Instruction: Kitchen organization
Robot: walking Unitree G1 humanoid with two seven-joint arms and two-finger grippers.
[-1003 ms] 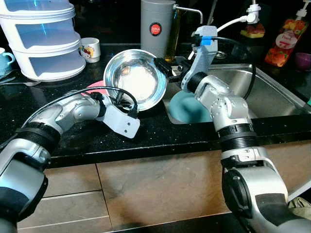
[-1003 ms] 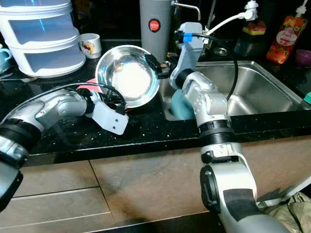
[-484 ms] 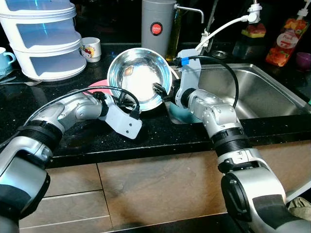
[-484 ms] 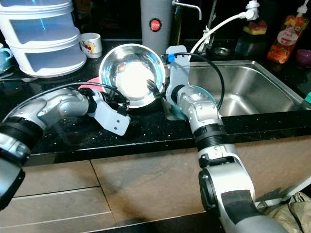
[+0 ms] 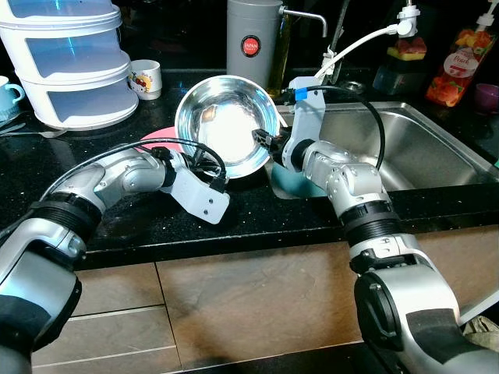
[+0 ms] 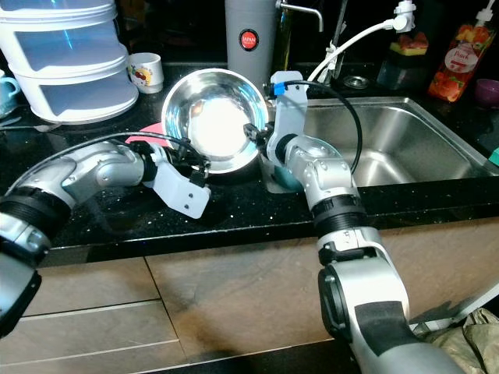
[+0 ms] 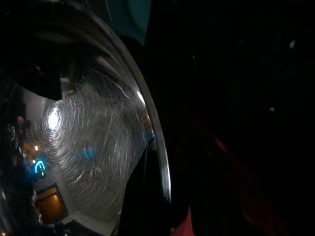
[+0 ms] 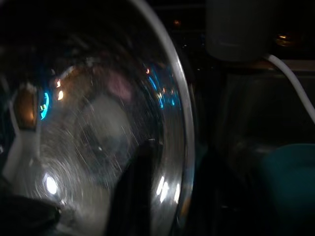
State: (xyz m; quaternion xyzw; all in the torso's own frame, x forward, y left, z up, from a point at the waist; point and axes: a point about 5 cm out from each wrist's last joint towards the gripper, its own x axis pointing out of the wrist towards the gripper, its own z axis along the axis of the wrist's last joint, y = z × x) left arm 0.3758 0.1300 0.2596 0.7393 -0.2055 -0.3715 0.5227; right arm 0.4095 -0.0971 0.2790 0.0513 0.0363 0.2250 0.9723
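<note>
Head views: a steel bowl stands tilted on the black counter beside the sink. The left gripper pinches its near rim; the right gripper is open around its sink-side rim.
Left wrist: one finger lies inside the bowl, the rim clamped.
Right wrist: a finger lies inside the bowl, open, with a gap to the rim.

- Steel bowl: bright silver, mirror-shiny, fine swirl scratches inside.
- Countertop: black, white-speckled.
- Plate in the sink: teal.
- Flat item under the bowl: pink-red.
- Canister: grey, round red badge.
- Stacked containers: white, translucent blue.
- Mug: white, colourful print.
</note>
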